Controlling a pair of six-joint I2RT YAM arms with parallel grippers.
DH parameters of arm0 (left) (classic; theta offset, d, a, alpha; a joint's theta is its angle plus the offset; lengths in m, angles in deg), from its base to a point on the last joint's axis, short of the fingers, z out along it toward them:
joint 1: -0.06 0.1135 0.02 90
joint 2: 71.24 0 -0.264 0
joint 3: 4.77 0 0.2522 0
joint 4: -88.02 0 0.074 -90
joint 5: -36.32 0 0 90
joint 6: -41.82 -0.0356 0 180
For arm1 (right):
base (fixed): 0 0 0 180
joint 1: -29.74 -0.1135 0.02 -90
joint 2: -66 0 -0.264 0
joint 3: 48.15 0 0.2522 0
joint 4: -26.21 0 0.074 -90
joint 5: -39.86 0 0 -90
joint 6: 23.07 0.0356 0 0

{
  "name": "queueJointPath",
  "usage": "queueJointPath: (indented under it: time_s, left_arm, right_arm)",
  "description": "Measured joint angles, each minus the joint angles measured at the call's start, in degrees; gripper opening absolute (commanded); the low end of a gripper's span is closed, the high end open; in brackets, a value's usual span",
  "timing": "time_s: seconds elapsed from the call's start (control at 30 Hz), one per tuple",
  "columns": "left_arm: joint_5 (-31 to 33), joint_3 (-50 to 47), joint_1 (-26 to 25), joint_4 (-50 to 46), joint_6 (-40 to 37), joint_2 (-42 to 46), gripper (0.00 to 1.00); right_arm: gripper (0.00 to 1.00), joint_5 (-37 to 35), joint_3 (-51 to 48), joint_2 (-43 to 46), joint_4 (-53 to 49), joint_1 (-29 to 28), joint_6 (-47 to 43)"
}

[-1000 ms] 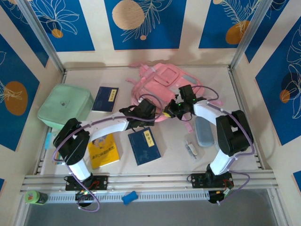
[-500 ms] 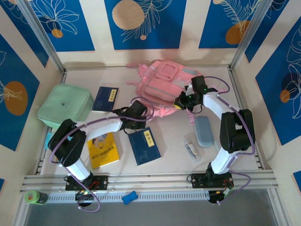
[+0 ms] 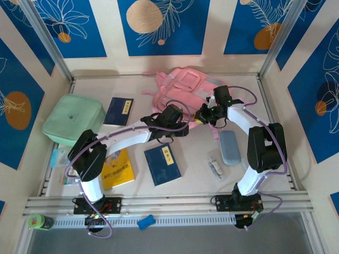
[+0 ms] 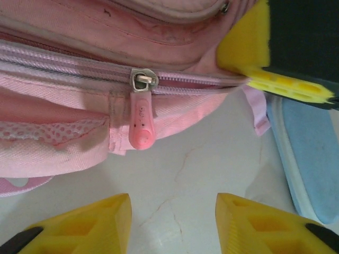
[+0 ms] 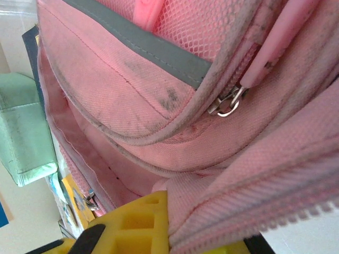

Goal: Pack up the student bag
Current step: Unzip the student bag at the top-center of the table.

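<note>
The student bag (image 3: 185,91), a pink backpack, lies at the back middle of the table. My right gripper (image 3: 203,115) is at its right front corner, shut on the bag's pink fabric edge beside a zip (image 5: 185,238). In the right wrist view the bag's main pocket gapes to the left of the yellow finger (image 5: 135,222). My left gripper (image 3: 184,127) hovers just in front of the bag, open, with bare table between its fingers (image 4: 174,203). A pink zipper pull (image 4: 141,120) hangs off the partly open front zip just beyond them.
A mint green soft case (image 3: 73,119) sits at the left. Near it lie a dark blue booklet (image 3: 119,111), a yellow book (image 3: 116,169) and a blue book (image 3: 163,164). A grey-blue pencil case (image 3: 230,147) and a small item (image 3: 215,167) lie on the right.
The bag has slid back and to the right with the right gripper. My left gripper drew back left, then moved right to the bag's front edge and opened.
</note>
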Motion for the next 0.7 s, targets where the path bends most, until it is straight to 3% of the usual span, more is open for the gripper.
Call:
queueJointPath:
  time_s: [0.23, 0.7]
  left_arm:
    - [2.7, 4.9, 0.0, -3.1, 1.5, -4.2, 0.5]
    - [7.6, 16.1, 0.7, -10.0, 3.2, -12.6, 0.44]
  right_arm:
    - [0.0, -0.3, 0.0, 0.0, 0.0, -0.2, 0.0]
    - [0.0, -1.0, 0.0, 0.0, -0.1, -2.0, 0.0]
